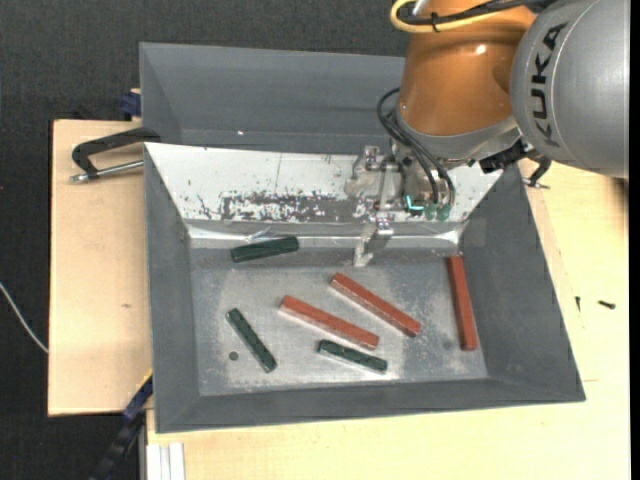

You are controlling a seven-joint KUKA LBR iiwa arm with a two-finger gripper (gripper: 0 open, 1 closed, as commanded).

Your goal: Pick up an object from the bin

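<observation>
The nearest red bar (375, 305) lies slanted on the floor of the bin (170, 298), its upper end just below my pincer (367, 251), which hangs by the back wall. Whether my pincer is open or closed I cannot tell. A second red bar (328, 322) lies beside the first.

Arm (585, 68) cut by top and right edges; far corner of bin (260, 93) behind orange cover (455, 68).
</observation>
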